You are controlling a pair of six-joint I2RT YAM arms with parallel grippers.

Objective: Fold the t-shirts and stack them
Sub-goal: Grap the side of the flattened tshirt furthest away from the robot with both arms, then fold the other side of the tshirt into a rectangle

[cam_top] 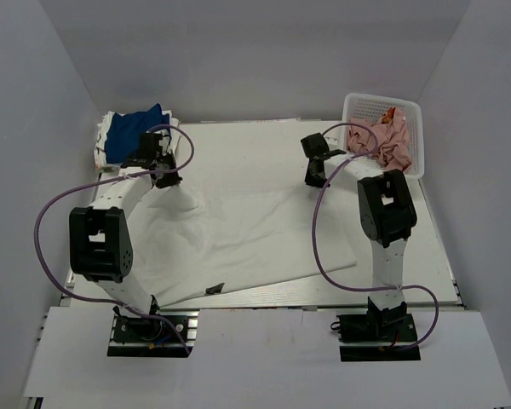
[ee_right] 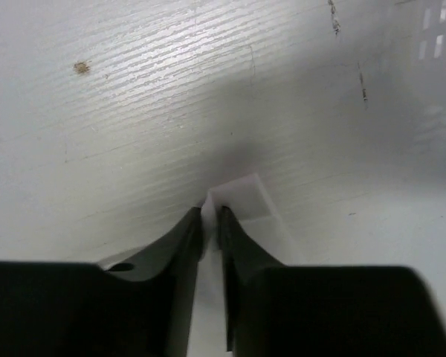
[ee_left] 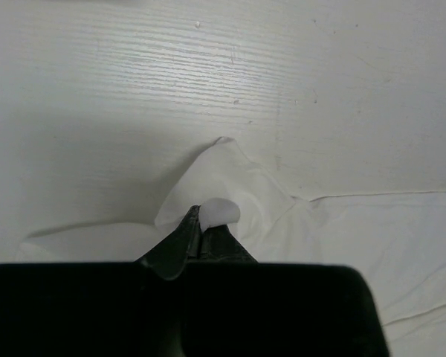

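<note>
A large white t-shirt (cam_top: 247, 230) lies spread on the table, its dark neck label (cam_top: 215, 290) near the front edge. My left gripper (cam_top: 172, 179) is at the shirt's back left part. In the left wrist view the gripper (ee_left: 201, 216) is shut on a raised peak of the white cloth (ee_left: 227, 175). My right gripper (cam_top: 315, 175) is at the shirt's back right. In the right wrist view its jaws (ee_right: 212, 212) stand narrow, with a corner of white cloth (ee_right: 241, 195) pinched between the tips. A folded royal blue t-shirt (cam_top: 136, 132) lies on folded white ones (cam_top: 102, 149) at the back left.
A white mesh basket (cam_top: 413, 111) with crumpled pink cloth (cam_top: 383, 141) stands at the back right, close to my right gripper; its wall (ee_right: 438, 44) shows in the right wrist view. Grey walls enclose the table on three sides.
</note>
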